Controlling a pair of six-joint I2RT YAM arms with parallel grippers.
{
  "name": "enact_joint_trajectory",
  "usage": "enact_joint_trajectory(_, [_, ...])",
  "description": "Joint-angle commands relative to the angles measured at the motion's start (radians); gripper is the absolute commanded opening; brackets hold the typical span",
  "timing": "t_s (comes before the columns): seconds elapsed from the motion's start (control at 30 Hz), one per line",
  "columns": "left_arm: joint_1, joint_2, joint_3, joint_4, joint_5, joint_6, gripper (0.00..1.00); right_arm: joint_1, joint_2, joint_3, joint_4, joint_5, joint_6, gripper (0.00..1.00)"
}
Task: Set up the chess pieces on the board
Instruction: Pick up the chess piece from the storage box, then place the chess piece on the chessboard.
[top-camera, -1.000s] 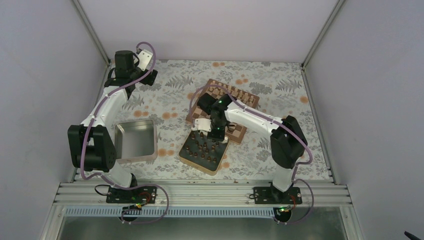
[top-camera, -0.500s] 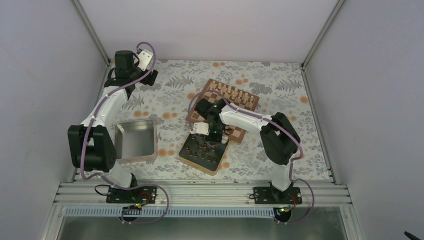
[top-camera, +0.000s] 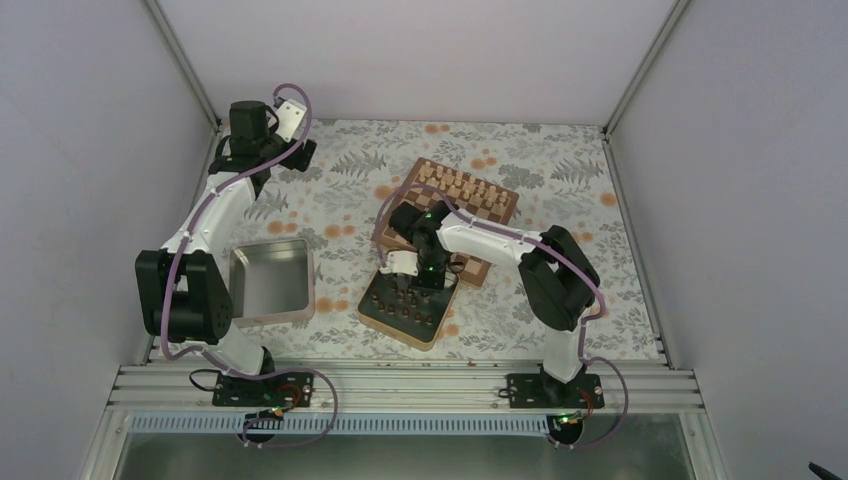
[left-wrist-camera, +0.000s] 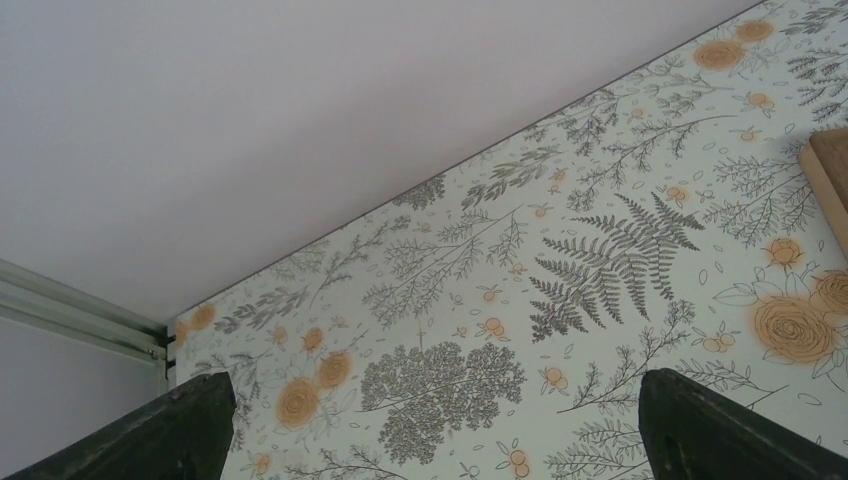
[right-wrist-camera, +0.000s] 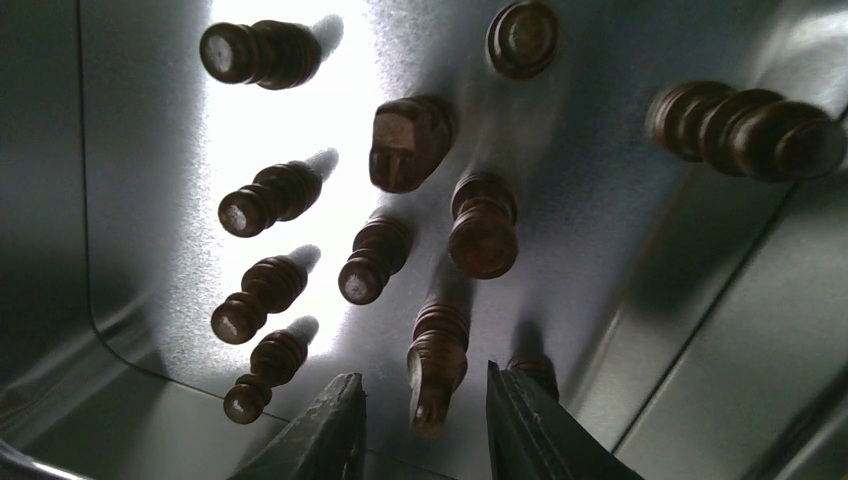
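Dark chess pieces (right-wrist-camera: 480, 225) standing in metal tin (right-wrist-camera: 690, 330), jaws parted around one

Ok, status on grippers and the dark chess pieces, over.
Left gripper open, empty, far corner. Right gripper open, straddling a dark piece in the tin. Neighbouring pieces close.

Your right gripper (top-camera: 403, 283) has swung off the near edge of the board (top-camera: 505, 205) and come down into the far side of the tin (top-camera: 392, 333) holding the dark pieces (right-wrist-camera: 483, 225). The arm's elbow has drawn in toward the tin. The fingers (right-wrist-camera: 330, 425) now stand either side of one piece.
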Motion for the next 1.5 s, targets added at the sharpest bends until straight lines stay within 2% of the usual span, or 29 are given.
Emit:
enact_joint_trajectory(0.0, [0.003, -0.029, -0.001, 0.002, 0.020, 0.005, 1.00, 0.010, 0.013, -0.014, -0.009, -0.017, 0.021, 0.33])
enact_joint_trajectory(0.4, [0.003, -0.026, -0.001, 0.001, 0.021, 0.002, 1.00, 0.011, 0.034, -0.038, 0.022, 0.003, 0.025, 0.26])
enact_joint_trajectory(0.57, [0.003, -0.023, 0.003, -0.001, 0.026, 0.000, 1.00, 0.009, 0.022, -0.045, 0.024, -0.004, 0.025, 0.16])
enact_joint_trajectory(0.87, [0.003, -0.029, 0.013, -0.006, 0.028, -0.001, 1.00, 0.000, -0.082, 0.000, -0.039, 0.011, 0.033, 0.12])
enact_joint_trajectory(1.17, [0.003, -0.044, 0.011, -0.011, 0.027, 0.000, 1.00, -0.137, -0.187, 0.088, -0.118, 0.047, 0.010, 0.12])
enact_joint_trajectory(1.47, [0.003, -0.036, 0.018, -0.008, 0.022, -0.003, 1.00, -0.306, -0.197, 0.032, -0.083, 0.105, -0.033, 0.11])
